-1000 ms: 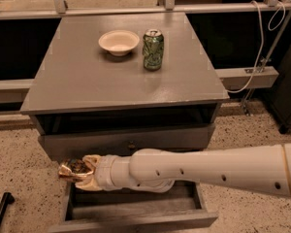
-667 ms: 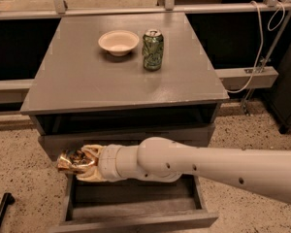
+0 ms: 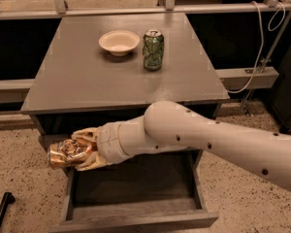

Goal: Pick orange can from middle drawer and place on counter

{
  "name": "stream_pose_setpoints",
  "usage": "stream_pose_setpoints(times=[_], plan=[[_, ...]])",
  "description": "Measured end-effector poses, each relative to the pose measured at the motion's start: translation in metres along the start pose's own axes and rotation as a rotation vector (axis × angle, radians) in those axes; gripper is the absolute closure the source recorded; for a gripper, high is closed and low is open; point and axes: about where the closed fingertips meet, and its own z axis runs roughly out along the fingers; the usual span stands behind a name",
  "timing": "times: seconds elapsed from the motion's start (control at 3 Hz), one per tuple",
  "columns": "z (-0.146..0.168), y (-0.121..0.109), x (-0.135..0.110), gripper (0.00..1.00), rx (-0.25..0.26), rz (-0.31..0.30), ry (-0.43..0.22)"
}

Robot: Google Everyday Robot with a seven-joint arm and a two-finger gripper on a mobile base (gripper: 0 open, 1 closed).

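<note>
Over speckled floor (image 3: 19,178), by left edge of shallow grey wooden drawer (image 3: 136,208): clasps creased orange-gold can (image 3: 63,154) sideways in beige gripper (image 3: 80,151), clear for flat grey counter (image 3: 87,81).

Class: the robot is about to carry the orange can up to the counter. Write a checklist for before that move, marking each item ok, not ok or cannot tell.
1. The gripper is shut on the orange can: ok.
2. Can out of the drawer: ok, held over its left wall.
3. Can above the counter: not ok, it sits below the front edge.
4. Can upright: not ok, it lies sideways.
5. Bare counter space: ok, the bowl and green can stand at the back.
6. Grip firm: cannot tell.
</note>
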Motion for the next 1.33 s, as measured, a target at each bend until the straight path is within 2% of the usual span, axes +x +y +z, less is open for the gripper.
stream_pose_setpoints(times=[0.33, 0.67, 1.0, 1.33], plan=[[-0.011, -0.02, -0.032, 1.0, -0.028, -0.084, 0.046], [-0.018, -0.049, -0.063, 1.0, -0.01, -0.134, 0.104], [-0.023, -0.089, -0.076, 1.0, 0.058, -0.139, 0.169], [-0.037, -0.137, -0.061, 1.0, 0.166, -0.011, 0.203]])
